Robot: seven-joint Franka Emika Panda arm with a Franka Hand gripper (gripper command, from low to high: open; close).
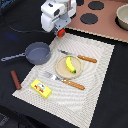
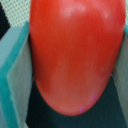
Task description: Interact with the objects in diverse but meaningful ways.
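Above the far edge of the mat [image 1: 95, 60], toward the exterior view's left, the end effector [image 1: 61, 32] hangs with the tomato [image 2: 75, 52] clamped between its teal pads [image 2: 14, 75]. The wrist view shows the red skin filling the gap, pads pressed on both sides, so the jaws are closed only as far as the tomato's width allows. It is clear of the table, but only a little above it.

Below and toward the exterior view's left sits the pan [image 1: 37, 52], empty, its handle pointing away to that side. The banana [image 1: 70, 65] lies on a round plate [image 1: 61, 71] mid-mat, with a knife [image 1: 80, 57] beyond it and a fork [image 1: 64, 80] nearer the camera. The yellow block [image 1: 41, 88] rests at the mat's near corner, and the sausage [image 1: 15, 79] lies off the mat on the dark table. A pot [image 1: 123, 17] stands far off at the exterior view's right.

The sensible step appears to be setting the tomato down on the mat's far left corner. To do it well, keep the grip steady, then descend low before releasing: a round tomato dropped from height would likely bounce or roll away.
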